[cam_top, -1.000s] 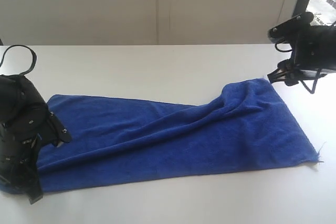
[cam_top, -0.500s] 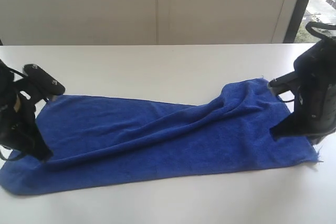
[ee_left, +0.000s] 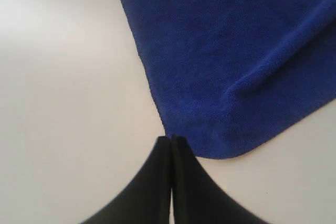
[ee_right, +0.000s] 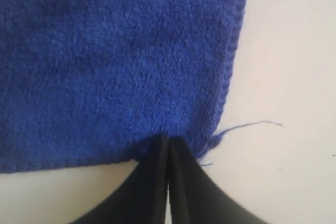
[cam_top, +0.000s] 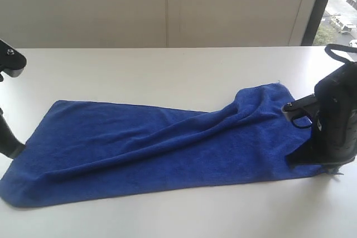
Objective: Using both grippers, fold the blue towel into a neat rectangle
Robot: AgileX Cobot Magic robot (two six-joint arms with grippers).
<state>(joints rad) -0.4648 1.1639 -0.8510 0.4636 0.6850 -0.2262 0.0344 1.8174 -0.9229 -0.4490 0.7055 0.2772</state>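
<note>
Plainly closed, right jaws pinch the blue towel (ee_right: 105, 51); left jaws are raised well clear of it.

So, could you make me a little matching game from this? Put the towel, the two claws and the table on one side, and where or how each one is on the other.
Column one:
1. blue towel
2. left gripper
3. right gripper
4. table

Column two:
A. white, carries the cloth
B. shut on the hem, beside a loose thread
C. lying long across the table, with a raised crease
D. shut, tips raised well clear of the towel

Pairs: 1-C, 2-D, 3-B, 4-A
</note>
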